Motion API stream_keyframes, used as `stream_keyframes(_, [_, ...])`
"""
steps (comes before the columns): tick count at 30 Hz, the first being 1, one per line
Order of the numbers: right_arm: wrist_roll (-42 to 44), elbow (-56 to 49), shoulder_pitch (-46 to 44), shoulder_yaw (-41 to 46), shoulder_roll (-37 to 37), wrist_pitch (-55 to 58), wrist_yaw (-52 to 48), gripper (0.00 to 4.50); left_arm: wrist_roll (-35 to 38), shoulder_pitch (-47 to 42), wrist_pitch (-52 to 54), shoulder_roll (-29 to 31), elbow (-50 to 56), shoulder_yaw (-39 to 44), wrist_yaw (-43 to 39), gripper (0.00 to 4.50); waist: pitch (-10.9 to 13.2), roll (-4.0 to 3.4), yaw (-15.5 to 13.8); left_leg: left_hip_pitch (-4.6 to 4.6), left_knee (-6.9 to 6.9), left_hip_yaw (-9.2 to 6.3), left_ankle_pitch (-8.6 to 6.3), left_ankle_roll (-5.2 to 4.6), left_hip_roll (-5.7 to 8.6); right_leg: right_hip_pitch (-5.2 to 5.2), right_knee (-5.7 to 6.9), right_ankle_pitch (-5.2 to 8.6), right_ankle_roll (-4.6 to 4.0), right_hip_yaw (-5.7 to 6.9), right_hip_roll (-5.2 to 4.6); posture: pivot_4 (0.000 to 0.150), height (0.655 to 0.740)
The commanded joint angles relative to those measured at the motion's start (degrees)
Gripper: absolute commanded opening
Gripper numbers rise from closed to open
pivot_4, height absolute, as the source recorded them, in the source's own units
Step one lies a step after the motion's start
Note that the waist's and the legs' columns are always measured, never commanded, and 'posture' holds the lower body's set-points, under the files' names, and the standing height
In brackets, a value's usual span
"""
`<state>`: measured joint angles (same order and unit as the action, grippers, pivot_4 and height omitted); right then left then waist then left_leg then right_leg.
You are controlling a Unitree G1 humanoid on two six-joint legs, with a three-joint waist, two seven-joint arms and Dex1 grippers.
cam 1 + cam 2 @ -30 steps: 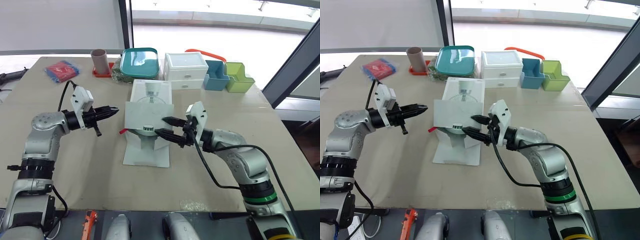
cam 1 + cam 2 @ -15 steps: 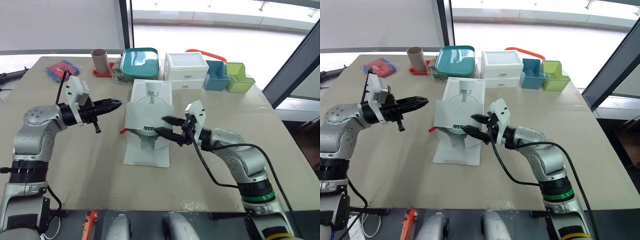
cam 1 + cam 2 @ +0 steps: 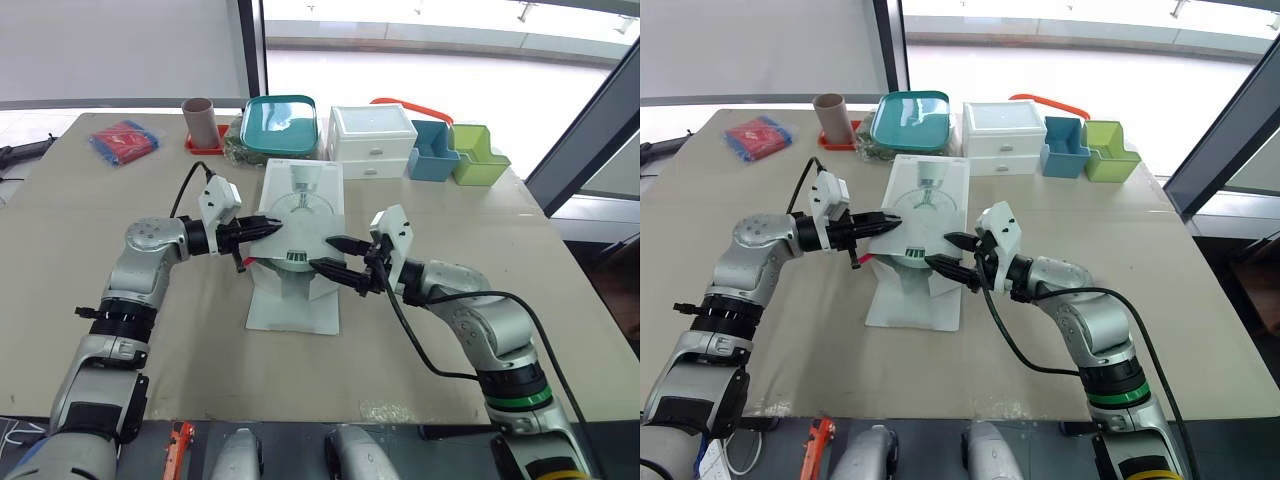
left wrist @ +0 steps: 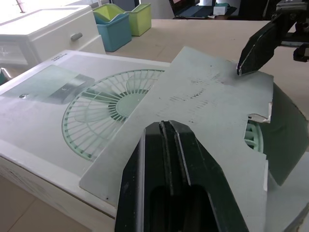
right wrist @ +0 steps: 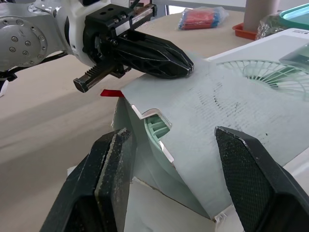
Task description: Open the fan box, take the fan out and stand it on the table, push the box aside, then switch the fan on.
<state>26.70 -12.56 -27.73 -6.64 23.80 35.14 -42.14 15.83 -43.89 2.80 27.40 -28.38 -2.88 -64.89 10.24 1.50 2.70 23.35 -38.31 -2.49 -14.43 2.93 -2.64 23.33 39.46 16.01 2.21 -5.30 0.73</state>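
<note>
Left tool (image 3: pixel 277 225) is pinched closed and empty, tips on the left corner of the raised flap (image 3: pixel 300 230); right tool (image 3: pixel 322 251) gapes wide, empty, at the flap's right edge. Fan box (image 3: pixel 300 185) lies flat mid-desk (image 3: pixel 200 330), with the fan (image 5: pixel 157 126) inside, its grille peeking out under the flap. The flap looks like thin card, light and easily creased, and the fan is probably light, stiff plastic: grip its rim or base, not the grille.

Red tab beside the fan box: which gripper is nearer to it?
Left. The shut left gripper is at the flap edge by the red tab; the open right gripper is across the flap, farther off.
</note>
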Motion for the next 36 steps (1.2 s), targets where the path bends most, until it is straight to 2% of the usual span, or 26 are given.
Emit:
stream_keyframes(1, [1.52, -5.69, -0.03, 1.47, 1.20, 0.58, -0.36, 3.04, -1.65, -2.01, -3.21, -0.10, -3.72, -0.05, -0.84, 0.00, 0.00, 0.00, 0.01, 0.00, 0.00, 0.00, 0.00, 0.00, 0.00, 0.01, 0.00, 0.00, 0.00, 0.00, 0.00, 0.150, 0.7400])
stream_keyframes(9, [5.01, -10.88, -3.15, 0.12, 4.13, 8.20, -1.48, 3.04, -3.24, -3.53, -6.62, -1.39, -7.83, -0.03, -0.96, 0.00, 0.00, 0.00, -0.02, 0.00, -0.02, -0.03, 0.00, 0.00, 0.00, -0.03, 0.00, 0.00, 0.00, 0.02, 0.00, 0.150, 0.7400])
stream_keyframes(21, [1.19, -7.89, -5.03, -6.13, 6.71, 13.32, -1.62, 3.04, -3.20, -2.79, -7.59, -1.95, -6.92, 0.90, 0.00, 0.00, 0.00, 0.00, -0.02, 0.01, -0.02, -0.06, 0.00, 0.00, 0.00, -0.03, 0.00, 0.00, 0.00, 0.05, 0.00, 0.150, 0.7400])
stream_keyframes(34, [5.21, -13.56, -4.24, -4.17, 10.82, 18.90, -3.78, 3.04, -3.21, -2.29, -8.13, -2.79, -6.98, 0.92, 0.99, 0.00, 0.00, 0.00, -0.03, 0.01, -0.02, -0.08, 0.00, 0.00, 0.00, -0.05, -0.02, 0.00, 0.00, 0.07, 0.00, 0.150, 0.7400])
stream_keyframes(35, [5.18, -13.56, -4.36, -4.30, 11.13, 19.49, -3.62, 2.51, -3.11, -2.31, -8.10, -2.85, -6.94, 0.98, 0.99, 0.00, 0.00, 0.00, -0.04, 0.01, -0.02, -0.08, 0.00, 0.00, 0.00, -0.05, -0.02, 0.00, 0.00, 0.08, 0.00, 0.150, 0.7400])
stream_keyframes(36, [5.19, -13.52, -4.42, -4.28, 11.41, 20.17, -3.25, 2.26, -3.06, -2.27, -8.08, -2.92, -6.85, 1.02, 1.03, 0.00, 0.00, 0.00, -0.04, 0.01, -0.02, -0.08, 0.00, 0.00, 0.00, -0.05, -0.02, 0.00, 0.00, 0.08, 0.00, 0.150, 0.7400])
